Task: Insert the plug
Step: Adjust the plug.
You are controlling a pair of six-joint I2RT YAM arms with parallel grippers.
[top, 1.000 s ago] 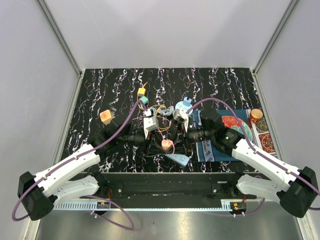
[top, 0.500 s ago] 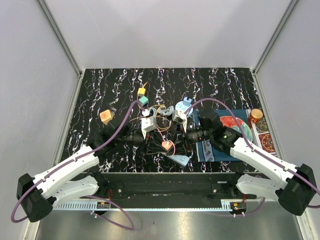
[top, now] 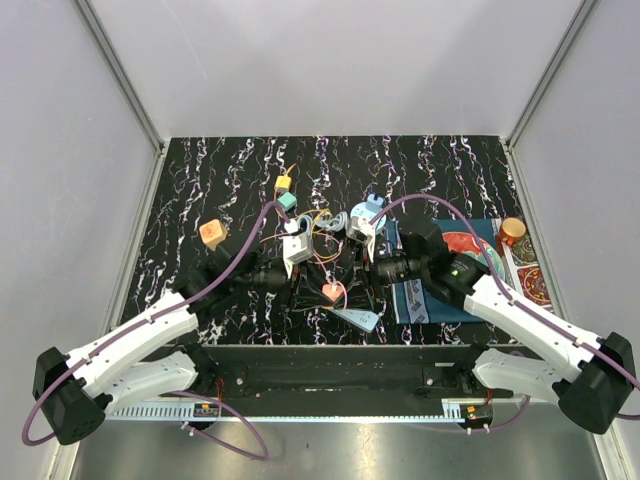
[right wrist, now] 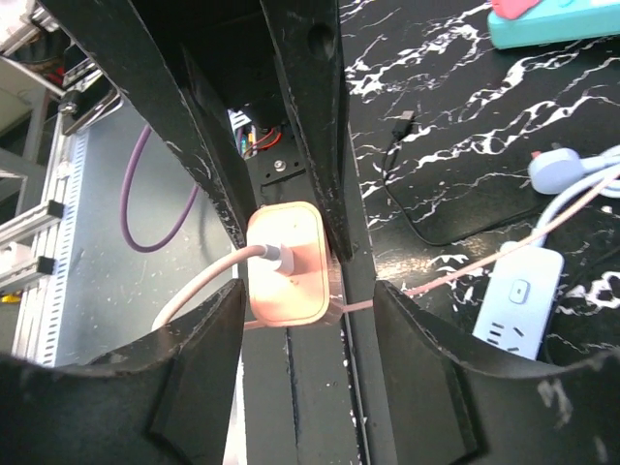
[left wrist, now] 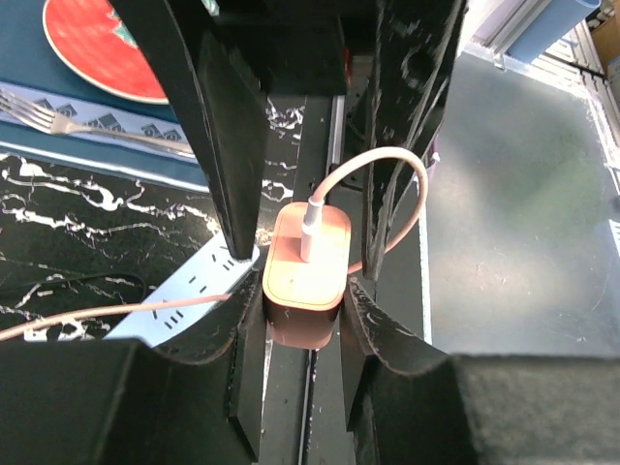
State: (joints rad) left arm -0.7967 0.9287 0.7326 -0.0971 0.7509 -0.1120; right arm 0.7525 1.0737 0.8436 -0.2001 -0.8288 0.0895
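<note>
Plug (top: 333, 291), pink with its cable attached, sits at the lower centre of the top view, near the pale blue power strip (top: 357, 319). The left gripper (left wrist: 303, 295) pinches its two sides. The right gripper (right wrist: 308, 291) is spread around it, with a gap on one side.

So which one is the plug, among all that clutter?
Find the black, white-veined marble table, then its front middle, where the left gripper and right gripper meet. Between them is a small pink rounded-square charger plug trailing a pink cable. Unlike it, the pale blue power strip beside it is long and flat.
</note>
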